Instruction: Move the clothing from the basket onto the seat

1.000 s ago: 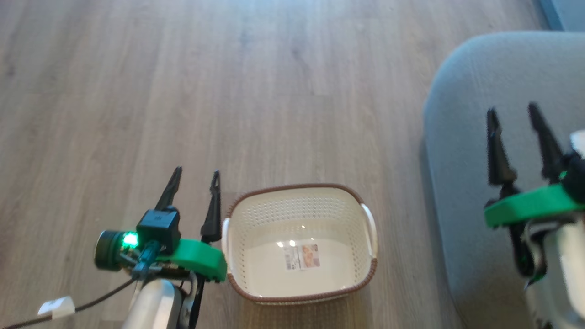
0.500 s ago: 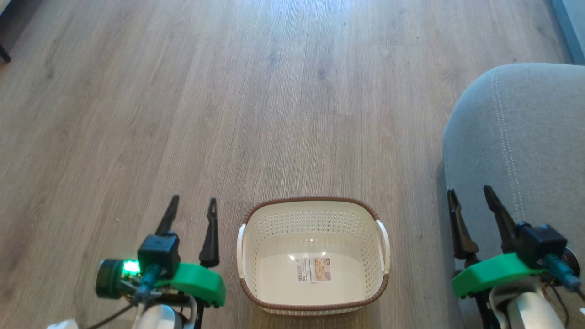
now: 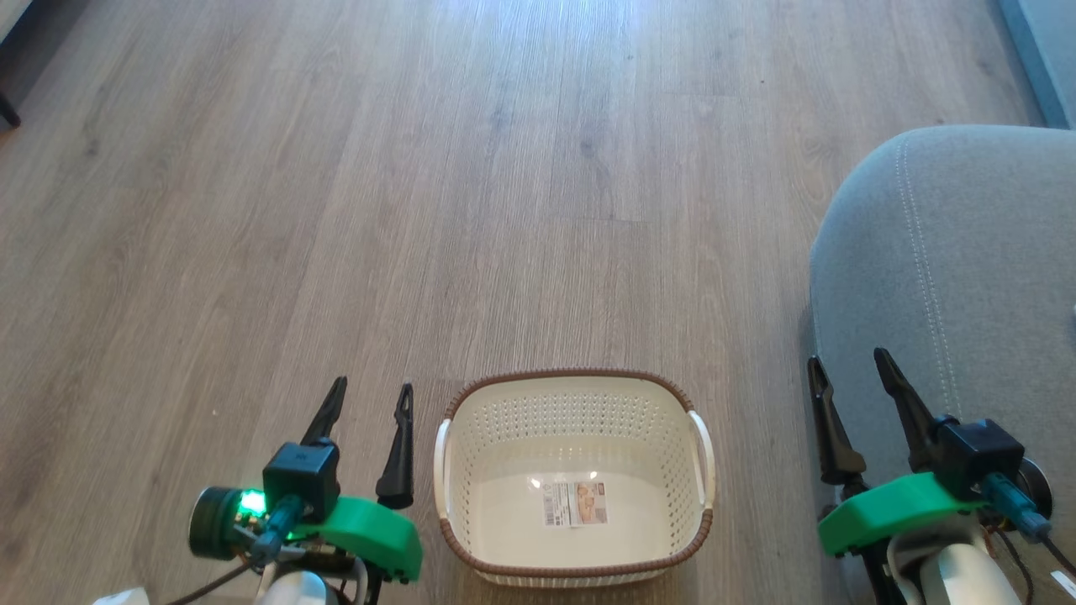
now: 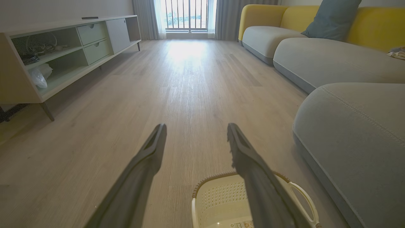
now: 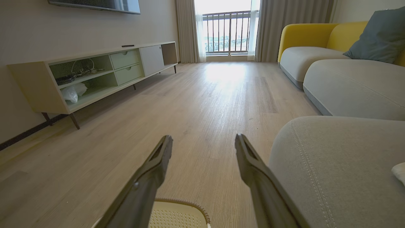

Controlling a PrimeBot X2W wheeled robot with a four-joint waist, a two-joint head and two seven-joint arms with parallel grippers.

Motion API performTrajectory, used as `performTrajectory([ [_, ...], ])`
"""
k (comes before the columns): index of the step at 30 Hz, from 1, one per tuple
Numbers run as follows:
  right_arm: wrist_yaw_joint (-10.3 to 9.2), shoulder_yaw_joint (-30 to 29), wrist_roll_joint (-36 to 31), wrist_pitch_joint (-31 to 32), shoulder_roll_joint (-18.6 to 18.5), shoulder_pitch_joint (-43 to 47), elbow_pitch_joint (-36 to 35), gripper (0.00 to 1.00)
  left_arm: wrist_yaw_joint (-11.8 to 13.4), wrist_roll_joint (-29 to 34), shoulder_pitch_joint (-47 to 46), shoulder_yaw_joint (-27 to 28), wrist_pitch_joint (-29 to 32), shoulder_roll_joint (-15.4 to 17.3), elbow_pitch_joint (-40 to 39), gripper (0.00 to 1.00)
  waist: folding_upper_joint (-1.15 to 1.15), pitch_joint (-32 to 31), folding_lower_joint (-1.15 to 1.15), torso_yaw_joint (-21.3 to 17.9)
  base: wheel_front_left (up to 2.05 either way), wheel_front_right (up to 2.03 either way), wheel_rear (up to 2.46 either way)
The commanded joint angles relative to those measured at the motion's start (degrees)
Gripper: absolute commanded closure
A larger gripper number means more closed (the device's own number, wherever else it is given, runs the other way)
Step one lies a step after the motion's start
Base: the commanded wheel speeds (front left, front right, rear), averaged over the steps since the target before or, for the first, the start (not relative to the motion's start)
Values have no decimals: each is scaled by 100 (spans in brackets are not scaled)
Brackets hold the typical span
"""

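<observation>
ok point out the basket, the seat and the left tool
basket [image 3: 572, 412], head view, perforated far wall
seat [image 3: 1000, 269], head view, bare grey cushion top
left tool [image 3: 372, 386], head view, midway between its two fingertips

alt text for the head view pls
A cream basket with only a paper label on its floor stands on a wood floor between the robot's open left gripper and open right gripper. The rounded corner of a grey seat is at the right.
</observation>
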Motion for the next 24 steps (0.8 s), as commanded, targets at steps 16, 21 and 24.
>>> performTrajectory([
  [16, -1, 131, 101, -13, -30, -169, -200, 0, -360, -392, -73, 315, -29, -30, -98, 0, 0, -8, 0, -95, 0, 0, 0],
  [21, -1, 155, 119, -13, -53, -187, -206, 0, -395, -495, -84, 367, -29, -30, -48, 0, 0, 0, 0, -133, 0, 0, 0],
  [24, -1, 105, 96, -13, -59, -181, -210, 0, -411, -547, -93, 401, -29, -30, -89, 0, 0, 2, 0, -142, 0, 0, 0],
])
